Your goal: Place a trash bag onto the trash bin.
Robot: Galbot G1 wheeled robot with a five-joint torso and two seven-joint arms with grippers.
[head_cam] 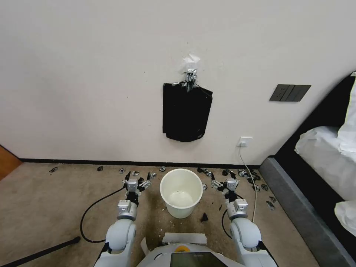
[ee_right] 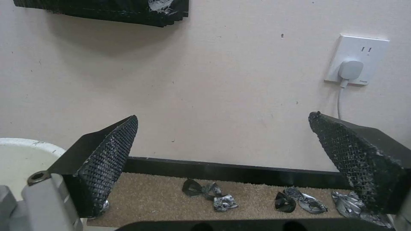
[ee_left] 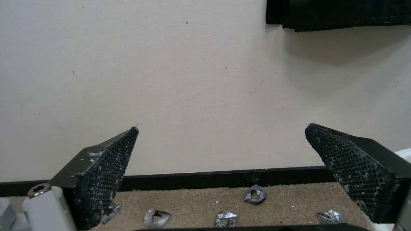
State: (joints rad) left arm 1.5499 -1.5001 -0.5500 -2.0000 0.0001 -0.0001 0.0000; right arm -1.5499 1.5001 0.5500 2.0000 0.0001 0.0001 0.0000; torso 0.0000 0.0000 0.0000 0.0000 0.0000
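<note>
You had the wall (head_cam: pixel 92 74) in front of you, plain cream and matt, with a black skirting strip along its foot and tan, short-pile carpet (head_cam: pixel 44 200) below. A dark bed frame with white bedding (head_cam: pixel 326 148) ran down your right side.

On the wall hung the bag stack (head_cam: pixel 186 113), a flat black rectangle with a rounded lower edge, gathered at the top into crumpled, shiny film stuck to the wall. In the wrist views its lower edge showed as many thin layers. No single loose bag was out; I judged the task to be at its very start, with a bag not yet pulled.

The bin (head_cam: pixel 181 192) stood on the carpet directly below the stack, between your two arms: cream-white, smooth, round, tapering to the base, unlined, with a few specks inside.

Your left gripper (head_cam: pixel 139 180) was held up just beside the bin on its left, jaws spread wide and holding nothing; its pads (ee_left: pixel 109 173) were black, mesh-textured and flecked white. Your right gripper (head_cam: pixel 223 183) mirrored it on the other side, equally wide and empty.

Small crumpled silvery-black scraps (ee_right: pixel 214 195) littered the carpet along the skirting.

The next move, as I read it, called for raising an arm to the stack's lower edge and pinching only the front layer; thin glossy film would slip or bring several sheets.
</note>
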